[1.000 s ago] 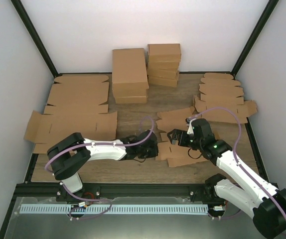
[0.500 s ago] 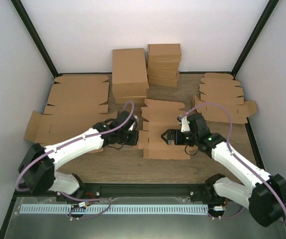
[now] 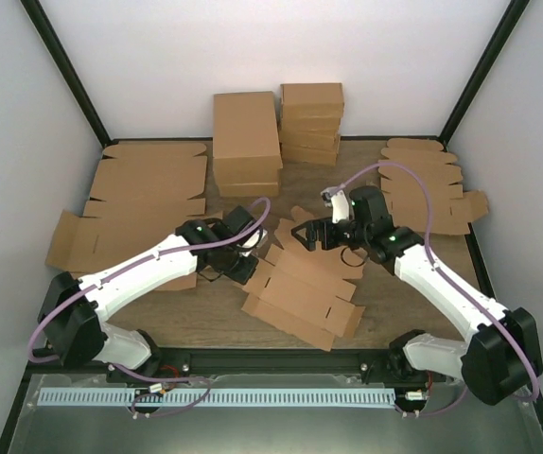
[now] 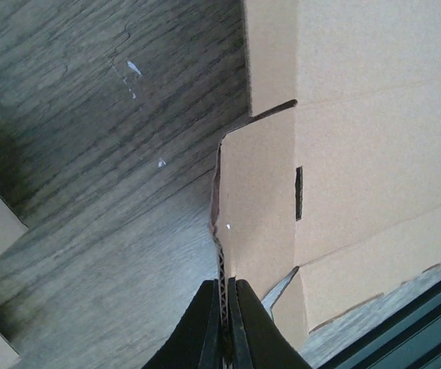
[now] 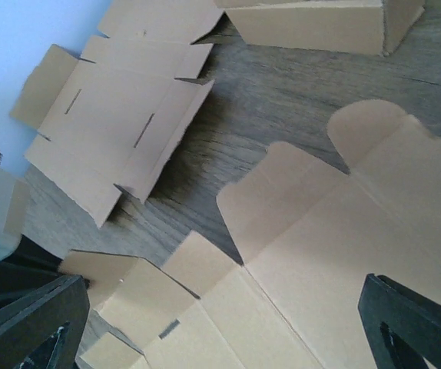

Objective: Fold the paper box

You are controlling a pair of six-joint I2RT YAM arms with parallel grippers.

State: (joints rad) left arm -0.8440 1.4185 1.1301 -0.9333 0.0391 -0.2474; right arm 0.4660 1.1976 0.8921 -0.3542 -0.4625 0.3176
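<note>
Box point(image 3: 302, 295) lies unfolded and skewed at mid-bench point(image 3: 191, 320). Left claw point(image 4: 224, 327) pinches its left flap edge. Right claw point(image 3: 306, 235) is spread wide over the far flaps. Bare wood borders the near edge.

A passable strip of table point(image 3: 205, 322) lay at lower centre, left of the paper box point(image 3: 300, 293). Stacked boxes point(image 3: 246, 142) obstructed the upper centre. Flat blanks point(image 3: 144, 194) covered the left side, and further blanks point(image 3: 423, 180) the upper right.

Paper box point(image 4: 374, 138) cropped by left wrist view's top, right edges
</note>
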